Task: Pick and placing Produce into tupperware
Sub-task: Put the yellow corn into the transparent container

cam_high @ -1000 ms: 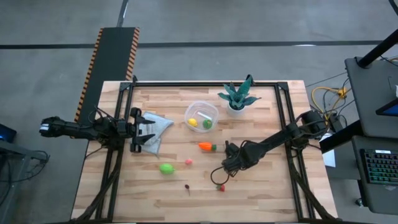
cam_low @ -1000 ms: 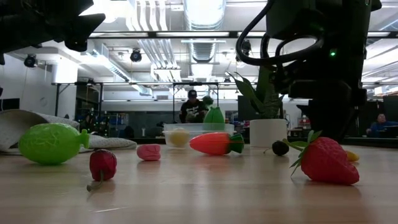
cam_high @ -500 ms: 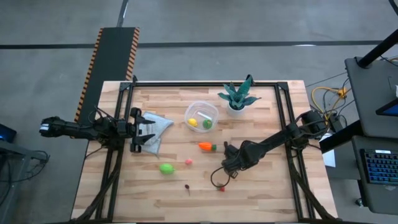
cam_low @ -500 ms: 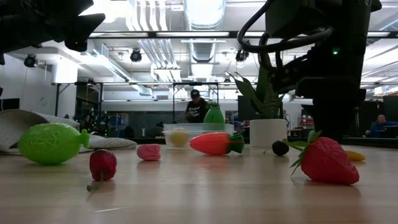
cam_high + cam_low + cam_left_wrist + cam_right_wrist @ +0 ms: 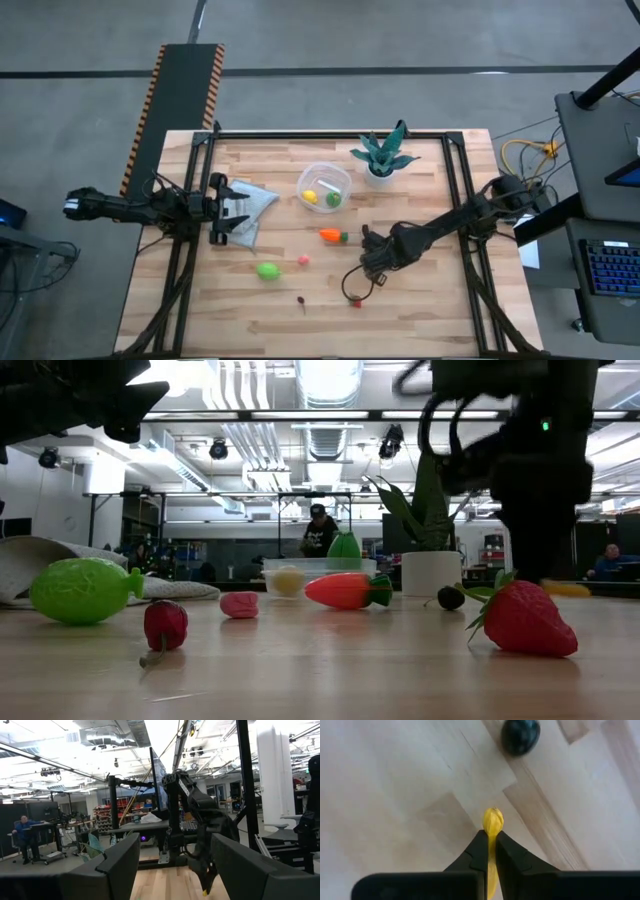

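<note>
Right wrist view gives the clearest look: the right gripper (image 5: 489,851) has its two dark fingers pinched nearly together on a small yellow piece of produce (image 5: 492,822), which pokes out past the tips just above the wooden table (image 5: 395,795). A dark round bit (image 5: 520,736) sits on the wood a little beyond it.

From overhead, the right gripper (image 5: 352,287) is about midway between the front and back edges of the table, right of the middle, well behind the red strawberry (image 5: 356,302). The tupperware (image 5: 324,187) sits toward the back edge near the centre, with a yellow lemon (image 5: 310,197) and a green lime (image 5: 333,199) already in it. The potted plant (image 5: 381,158) is just to its right. Out on the open table: an orange carrot (image 5: 330,236) around the middle, a green fruit (image 5: 267,270) and a pink bit (image 5: 303,261) further forward, and a small dark red piece (image 5: 302,299) near the front edge.

The left gripper (image 5: 231,212) hangs over the blue-grey cloth (image 5: 256,203) by the left edge, fingers spread wide, holding nothing.

From table height, a person (image 5: 319,530) is way back in the room.
</note>
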